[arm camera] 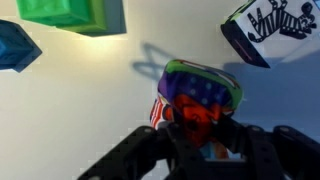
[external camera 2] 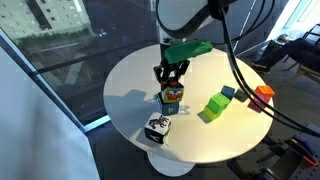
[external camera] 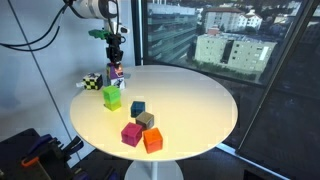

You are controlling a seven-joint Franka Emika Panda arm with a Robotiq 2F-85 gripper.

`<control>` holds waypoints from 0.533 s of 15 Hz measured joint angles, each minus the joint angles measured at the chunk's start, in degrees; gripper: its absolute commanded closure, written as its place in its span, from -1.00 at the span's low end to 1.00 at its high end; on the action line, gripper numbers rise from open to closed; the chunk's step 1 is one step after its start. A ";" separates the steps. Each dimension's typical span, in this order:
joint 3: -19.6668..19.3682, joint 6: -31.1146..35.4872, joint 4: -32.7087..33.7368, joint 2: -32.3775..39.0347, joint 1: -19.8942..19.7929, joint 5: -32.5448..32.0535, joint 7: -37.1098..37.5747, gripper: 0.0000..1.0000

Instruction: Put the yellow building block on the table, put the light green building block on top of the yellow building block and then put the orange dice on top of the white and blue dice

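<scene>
My gripper is shut on the orange dice, a small die with a purple dotted top and an orange-red face. In both exterior views the gripper points straight down and holds the die on top of another die on the white table. The white and black dice lies apart from it, near the table's edge. The light green building block sits on top of the yellow building block.
A teal cube, a tan cube, a magenta cube and a plain orange cube lie in a loose group on the table. A window wall stands behind it. Black cables hang from the arm.
</scene>
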 measured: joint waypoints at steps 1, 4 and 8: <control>-0.01 -0.10 0.30 0.17 0.04 0.13 0.00 0.02; -0.06 -0.49 1.01 0.62 0.19 0.20 0.04 -0.28; -0.08 -0.97 1.47 0.63 0.55 0.20 0.08 -0.94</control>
